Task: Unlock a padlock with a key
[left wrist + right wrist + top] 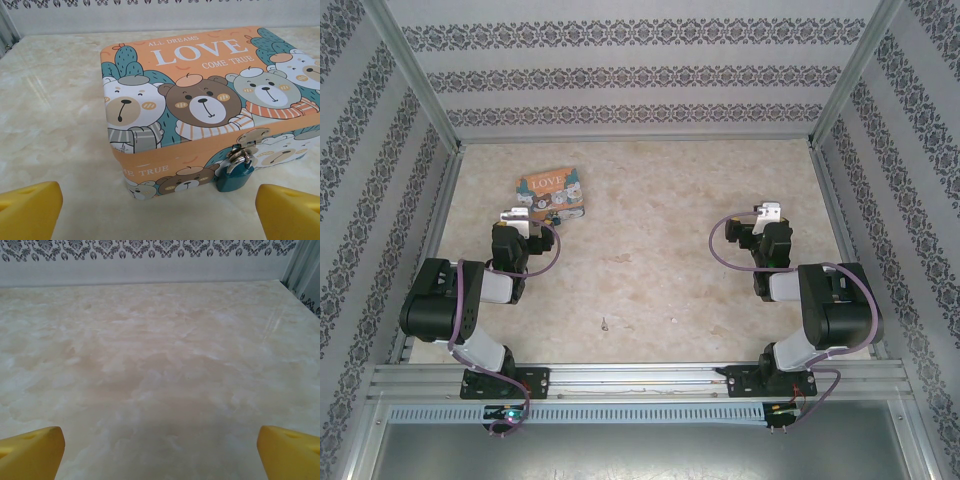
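Observation:
The padlock [234, 177], blue-teal with a silver shackle, hangs from the hasp on the front of an orange "LOVE" tin box [200, 100] and rests on the table. In the left wrist view it lies just ahead of my left gripper [160, 220], closer to the right fingertip. That gripper is open, its yellow fingertips [30, 210] far apart with nothing between them. From above, the left gripper [530, 216] sits right at the tin [550, 187]. A thin dark sliver, the key [605, 323], lies on the table near the front middle. My right gripper [762, 214] is open over bare tabletop, empty.
The marble-patterned table [160, 365] is walled by patterned panels [640, 70] at the back and both sides, with aluminium frame rails [640, 380] along the near edge. The tin stands in the back left part.

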### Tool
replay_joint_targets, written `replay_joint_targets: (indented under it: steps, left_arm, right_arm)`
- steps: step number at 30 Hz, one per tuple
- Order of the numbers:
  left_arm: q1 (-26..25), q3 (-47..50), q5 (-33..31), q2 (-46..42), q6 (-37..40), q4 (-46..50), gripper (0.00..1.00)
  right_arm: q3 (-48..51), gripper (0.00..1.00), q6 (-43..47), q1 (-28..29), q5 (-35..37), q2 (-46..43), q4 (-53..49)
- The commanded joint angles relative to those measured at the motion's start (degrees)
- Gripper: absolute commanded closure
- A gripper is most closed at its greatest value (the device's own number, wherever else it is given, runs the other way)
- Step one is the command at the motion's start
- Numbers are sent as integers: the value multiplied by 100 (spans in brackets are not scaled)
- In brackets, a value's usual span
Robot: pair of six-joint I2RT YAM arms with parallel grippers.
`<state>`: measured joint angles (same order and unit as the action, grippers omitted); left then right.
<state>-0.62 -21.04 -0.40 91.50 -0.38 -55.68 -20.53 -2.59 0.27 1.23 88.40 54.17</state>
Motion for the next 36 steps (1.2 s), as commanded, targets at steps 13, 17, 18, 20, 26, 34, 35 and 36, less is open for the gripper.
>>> replay_joint_targets:
  steps: [13, 17, 18, 20, 26, 34, 35, 36]
  left_arm:
    - [54, -58, -115, -17, -10, -5, 1]
    - [54, 395, -338, -55, -96, -885, 1]
    - [54, 480, -393, -140, -117, -961, 1]
    - [54, 548, -411, -450, -120, -791, 1]
    - [54, -3, -556, -1870, -385, 1479, 1]
    - [103, -1366, -847, -2390, -1729, 4001, 1]
    - [167, -1586, -782, -2319, -1935, 4323, 1]
    - [235, -1808, -665, -2243, -2095, 4590, 1]
  right_arm:
    - [-92, 2, 57, 43, 81, -76, 14]
    - [-66, 2, 63, 46, 65, -143, 24]
    - [-44, 2, 65, 46, 63, -204, 7]
    - [-36, 2, 60, 43, 36, -399, -117]
    - [-376, 2, -69, 52, -22, -1214, -1615]
    - [-1019, 2, -1261, 52, -726, -2319, -3820]
    - [-1113, 1, -1475, 52, -950, -2407, -4014]
    - [-1171, 2, -1646, 55, -1173, -2473, -4140]
